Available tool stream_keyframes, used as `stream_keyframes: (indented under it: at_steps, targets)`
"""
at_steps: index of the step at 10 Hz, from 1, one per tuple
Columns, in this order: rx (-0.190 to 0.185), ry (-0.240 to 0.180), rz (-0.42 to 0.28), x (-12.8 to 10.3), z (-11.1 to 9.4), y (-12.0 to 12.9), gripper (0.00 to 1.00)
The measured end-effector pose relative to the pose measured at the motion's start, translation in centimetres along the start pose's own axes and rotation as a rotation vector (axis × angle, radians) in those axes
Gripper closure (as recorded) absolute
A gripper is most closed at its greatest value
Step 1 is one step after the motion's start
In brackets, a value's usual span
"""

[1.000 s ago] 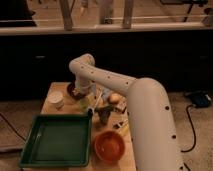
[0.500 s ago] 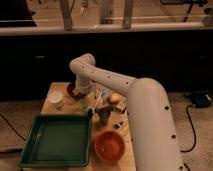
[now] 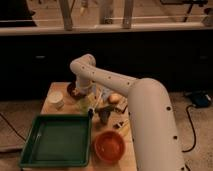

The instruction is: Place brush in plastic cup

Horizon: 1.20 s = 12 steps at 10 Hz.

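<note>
My white arm reaches from the lower right across the wooden table (image 3: pixel 50 90), bends at an elbow at the back, and points down. The gripper (image 3: pixel 84 100) hangs at the arm's end over the table's middle, just right of a dark bowl (image 3: pixel 73 90), open and with nothing seen between its fingers. A white cup (image 3: pixel 56 99), which I take for the plastic cup, stands upright at the table's left, a little left of the gripper. A small dark-headed, pale-handled thing (image 3: pixel 119 123), likely the brush, lies on the table to the right, close to my arm.
A green tray (image 3: pixel 57 140) fills the front left. An orange bowl (image 3: pixel 109 145) sits at the front, a dark grey cup (image 3: pixel 104 115) behind it. A yellow-green object (image 3: pixel 83 105) lies below the gripper. A round pale object (image 3: pixel 115 98) lies beside the forearm. Dark cabinets stand behind.
</note>
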<state>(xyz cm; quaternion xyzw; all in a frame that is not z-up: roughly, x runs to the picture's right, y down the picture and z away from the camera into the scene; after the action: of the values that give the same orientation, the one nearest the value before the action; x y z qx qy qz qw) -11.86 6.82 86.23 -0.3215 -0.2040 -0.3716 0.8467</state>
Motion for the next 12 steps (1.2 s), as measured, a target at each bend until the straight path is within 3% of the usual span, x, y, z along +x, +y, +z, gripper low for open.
stream_keyframes:
  at_steps: [12]
  targets:
    - [0.013,0.000,-0.013,-0.15,-0.27,0.07,0.20]
